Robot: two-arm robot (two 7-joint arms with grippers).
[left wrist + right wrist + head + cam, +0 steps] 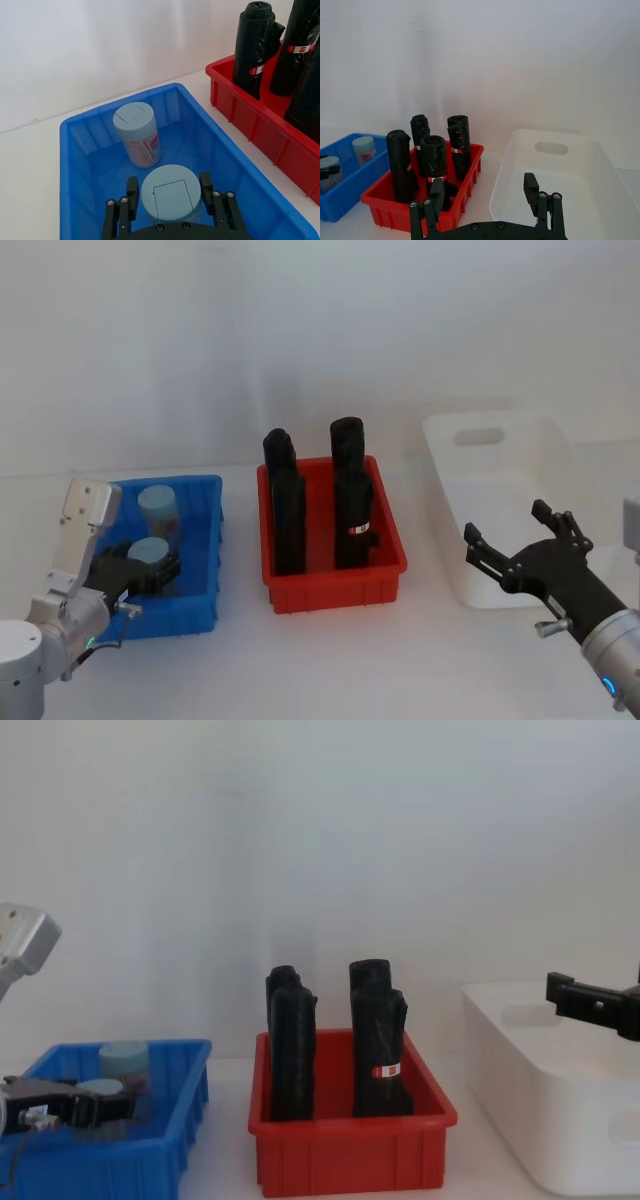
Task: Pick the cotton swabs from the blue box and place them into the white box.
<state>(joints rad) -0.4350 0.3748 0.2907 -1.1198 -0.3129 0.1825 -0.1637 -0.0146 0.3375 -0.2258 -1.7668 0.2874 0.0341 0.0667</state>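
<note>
- Now we are at the grab step. Our left gripper [169,181] is down in the blue box [205,540], closing on the near tub of cotton swabs [171,197], fingers on both sides of its lid.
- That tub stands on the box floor, not lifted yet. The other tub [135,132] stands just behind it.
- Next, we think, we must lift it straight up and carry it over the red bin [335,585] to the white box [520,465].
- Our right gripper [508,530] waits open by the white box.

Two cotton swabs [136,131] tubs; four black rolls [400,155]; one blue box [170,618]; one red bin [335,590]; one white box [450,520].
</note>
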